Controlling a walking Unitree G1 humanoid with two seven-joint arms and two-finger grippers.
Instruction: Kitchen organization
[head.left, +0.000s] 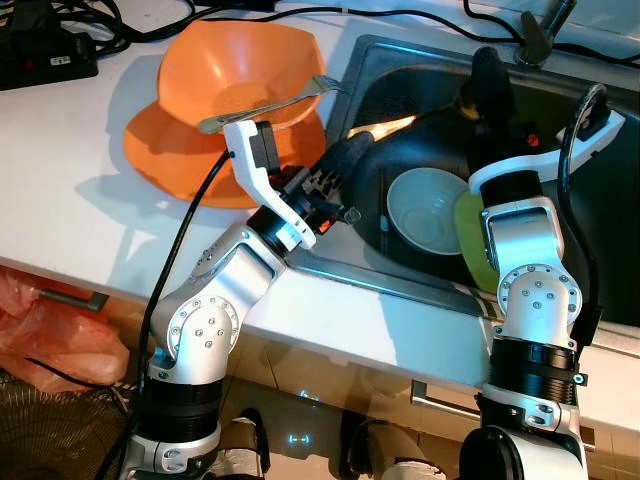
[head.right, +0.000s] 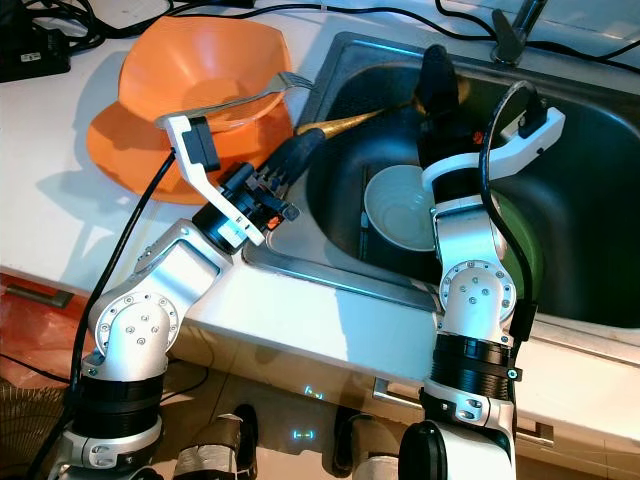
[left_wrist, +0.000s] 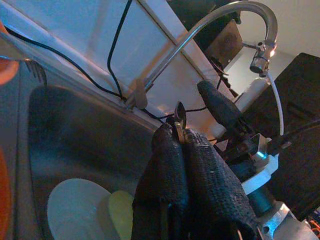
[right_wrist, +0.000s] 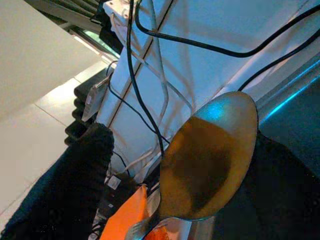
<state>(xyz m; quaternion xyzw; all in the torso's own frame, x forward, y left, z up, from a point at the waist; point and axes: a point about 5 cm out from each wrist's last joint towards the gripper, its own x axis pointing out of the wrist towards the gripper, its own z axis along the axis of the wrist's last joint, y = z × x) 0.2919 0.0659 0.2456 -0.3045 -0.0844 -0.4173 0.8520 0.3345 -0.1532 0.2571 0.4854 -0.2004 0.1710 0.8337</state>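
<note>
Over the left part of the dark sink (head.left: 400, 60), my left gripper (head.left: 350, 155) is shut on the handle of a metal spoon (head.left: 395, 127). The spoon reaches across to my right gripper (head.left: 482, 92), which is held about level above the sink, pointing to the back. In the right wrist view the spoon's bowl (right_wrist: 210, 155) lies between that gripper's spread fingers, against one of them. A white bowl (head.left: 430, 210) and a green plate (head.left: 472, 245) lie in the sink below. On the counter to the left, an orange bowl (head.left: 235, 65) sits on an orange plate (head.left: 160, 150), with a fork (head.left: 265, 102) laid across it.
The faucet (head.left: 540, 30) rises behind the sink. Black cables run along the back of the white counter (head.left: 70, 170), and a black power strip (head.left: 45, 55) lies at the far left. Drawer handles and an orange bag (head.left: 40, 330) are below the counter edge.
</note>
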